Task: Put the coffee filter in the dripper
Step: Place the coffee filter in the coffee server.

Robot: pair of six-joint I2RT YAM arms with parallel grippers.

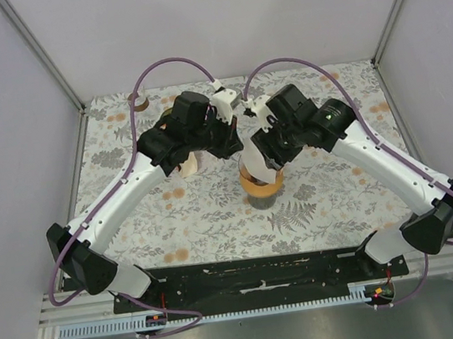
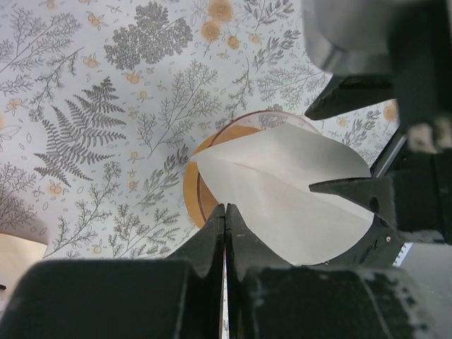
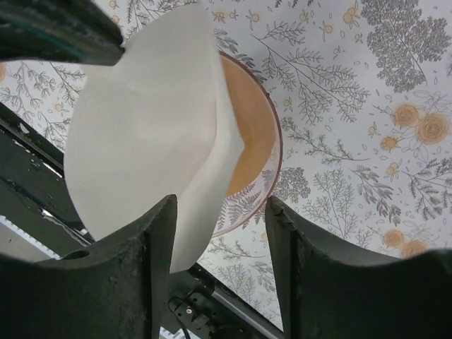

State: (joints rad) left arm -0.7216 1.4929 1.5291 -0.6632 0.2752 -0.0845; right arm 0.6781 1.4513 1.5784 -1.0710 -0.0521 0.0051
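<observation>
White paper coffee filter hangs between the two arm tips, directly over the orange dripper, which stands midway across the floral-patterned counter.

From the left wrist, the left jaws are pressed tight together on the filter's edge, holding the folded sheet tilted above the dripper's rim.

From the right wrist, the right jaws stand apart, gripping nothing. The filter's lower edge reaches down beside one finger, and the dripper's mouth shows between them.
</observation>
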